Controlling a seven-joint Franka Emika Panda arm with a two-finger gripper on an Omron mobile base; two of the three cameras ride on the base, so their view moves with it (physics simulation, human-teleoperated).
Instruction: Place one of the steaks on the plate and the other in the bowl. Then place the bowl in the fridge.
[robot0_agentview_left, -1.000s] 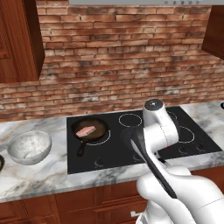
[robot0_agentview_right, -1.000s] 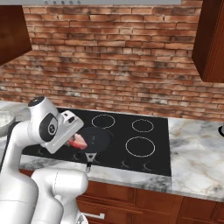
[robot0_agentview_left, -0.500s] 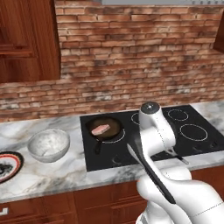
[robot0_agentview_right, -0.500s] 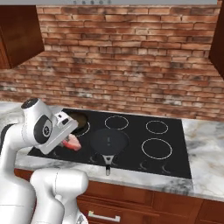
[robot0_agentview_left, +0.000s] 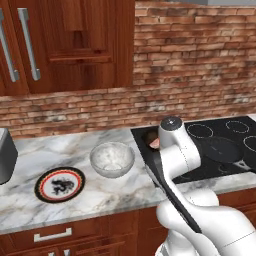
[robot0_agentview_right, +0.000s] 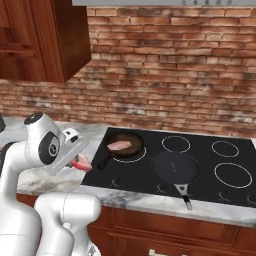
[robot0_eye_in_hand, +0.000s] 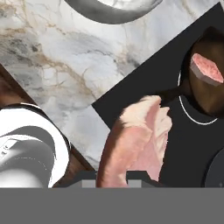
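Plate (robot0_agentview_left: 60, 184) sits far left on the marble counter (robot0_agentview_left: 75, 150), bowl (robot0_agentview_left: 112, 159) just beside it. Next, the gripper (robot0_agentview_right: 80, 161) hangs over the stove's (robot0_agentview_right: 200, 165) left edge, jaws pinching one steak (robot0_eye_in_hand: 140, 140). The other steak (robot0_agentview_right: 120, 145) lies in the frying pan (robot0_agentview_right: 131, 138).

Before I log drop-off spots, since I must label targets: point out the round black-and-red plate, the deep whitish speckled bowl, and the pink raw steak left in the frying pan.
Round black-and-red plate (robot0_agentview_left: 60, 184), left base view, centre motif.
Deep whitish speckled bowl (robot0_agentview_left: 112, 159), left base view, inner floor.
Pink raw steak (robot0_agentview_right: 120, 145), right base view, top face.
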